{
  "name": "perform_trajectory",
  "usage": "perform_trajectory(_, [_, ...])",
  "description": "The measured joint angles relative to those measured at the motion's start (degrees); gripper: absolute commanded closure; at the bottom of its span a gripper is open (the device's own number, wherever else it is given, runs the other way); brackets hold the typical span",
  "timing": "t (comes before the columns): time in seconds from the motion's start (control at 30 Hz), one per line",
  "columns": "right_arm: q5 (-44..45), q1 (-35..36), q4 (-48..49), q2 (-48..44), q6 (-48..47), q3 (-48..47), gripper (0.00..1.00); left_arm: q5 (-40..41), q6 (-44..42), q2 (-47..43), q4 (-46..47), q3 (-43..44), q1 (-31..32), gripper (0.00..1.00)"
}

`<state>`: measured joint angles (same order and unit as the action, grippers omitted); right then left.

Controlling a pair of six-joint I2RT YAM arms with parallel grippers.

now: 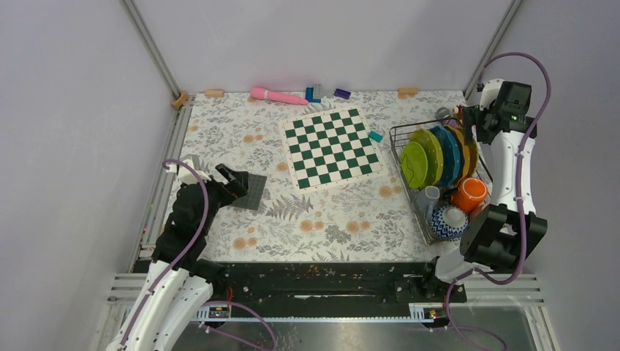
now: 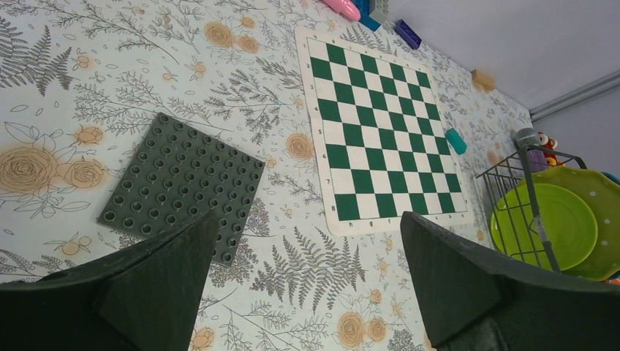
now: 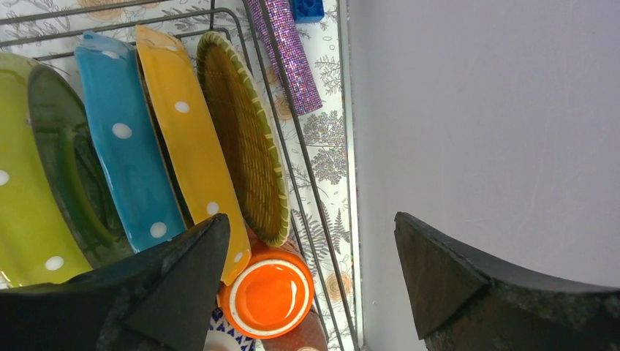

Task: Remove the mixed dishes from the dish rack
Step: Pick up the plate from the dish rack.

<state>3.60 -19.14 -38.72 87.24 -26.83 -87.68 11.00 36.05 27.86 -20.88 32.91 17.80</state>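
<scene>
The dish rack [image 1: 397, 136] stands at the table's right, also in the left wrist view [image 2: 528, 168]. Upright in it are a lime-green plate [image 1: 414, 164], a yellow-green dotted plate [image 1: 428, 148], a teal plate [image 1: 444, 153] and a yellow plate [image 1: 459, 148]. An orange cup [image 1: 469, 193] and a blue patterned bowl [image 1: 447, 221] sit at its near end. My right gripper [image 1: 471, 117] is open and empty above the rack's far right corner. Its wrist view looks down past the gripper [image 3: 308, 218] on the teal plate [image 3: 128, 153], yellow plate [image 3: 186, 131], a woven-look plate [image 3: 245, 139] and the cup [image 3: 269, 292]. My left gripper [image 1: 232, 179] [image 2: 308, 216] is open and empty, far from the rack.
A green-and-white chessboard [image 1: 333, 146] lies mid-table and a grey studded baseplate [image 1: 252, 191] lies under my left gripper. A pink toy [image 1: 278, 96] and small blocks line the back edge. A purple tube [image 3: 289, 55] lies behind the rack. The enclosure wall [image 3: 475, 110] is close on the right.
</scene>
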Motion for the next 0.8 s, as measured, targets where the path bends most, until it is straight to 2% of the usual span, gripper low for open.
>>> perform_trajectory(0.23, [-1.9,-0.1,2.1,-0.1,-4.0,4.3,0.18,1.5,0.0,0.2,0.0,0.0,0.0,0.01])
perform_trajectory(0.3, [-2.7,-0.2,2.2,-0.1,-5.0,5.2,0.25,1.8,0.0,0.4,0.0,0.0,0.0,0.01])
perform_trajectory(0.8, [-4.2,-1.1,5.0,4.3,-6.8,5.4,0.40,3.0,0.0,2.2,0.0,0.0,0.0,0.01])
